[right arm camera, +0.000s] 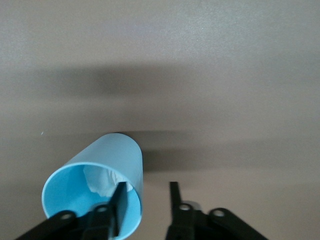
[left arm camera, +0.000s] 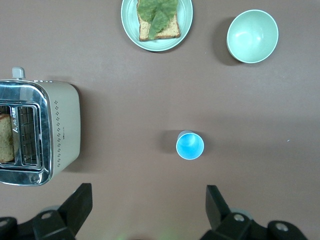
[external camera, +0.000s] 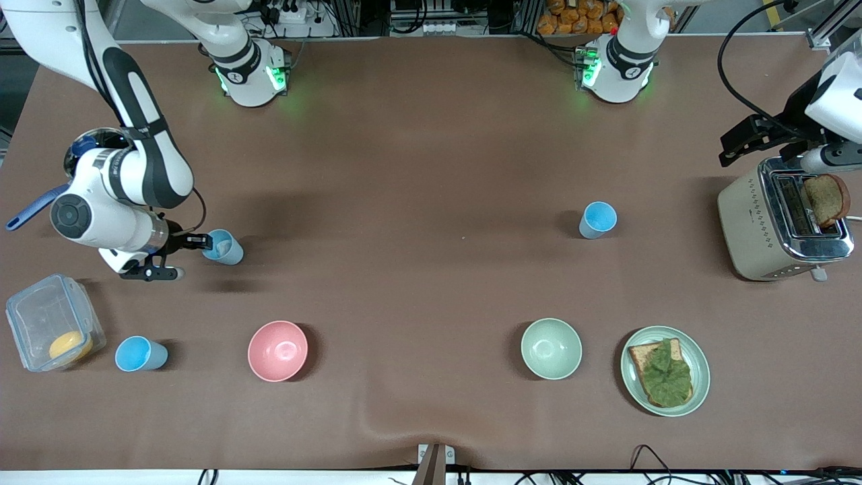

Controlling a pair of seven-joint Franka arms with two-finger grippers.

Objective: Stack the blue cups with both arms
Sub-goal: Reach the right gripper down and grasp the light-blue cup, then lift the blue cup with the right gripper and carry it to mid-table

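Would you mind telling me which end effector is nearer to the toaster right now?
The left end effector is nearer: it is up beside the toaster at the left arm's end of the table. The right end effector is at a blue cup toward the right arm's end.

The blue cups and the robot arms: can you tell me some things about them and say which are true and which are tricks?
1. There are three blue cups on the table. True: one at the right gripper, the blue cup it is closing on; one beside the clear box, the near blue cup; one toward the toaster, the far blue cup.
2. The right gripper has one finger inside a cup. True.
3. The left gripper is holding a cup. False: it is open, above the table.
4. The pink bowl has a cup in it. False: it holds none.
5. The cups are already stacked. False: all three stand apart.
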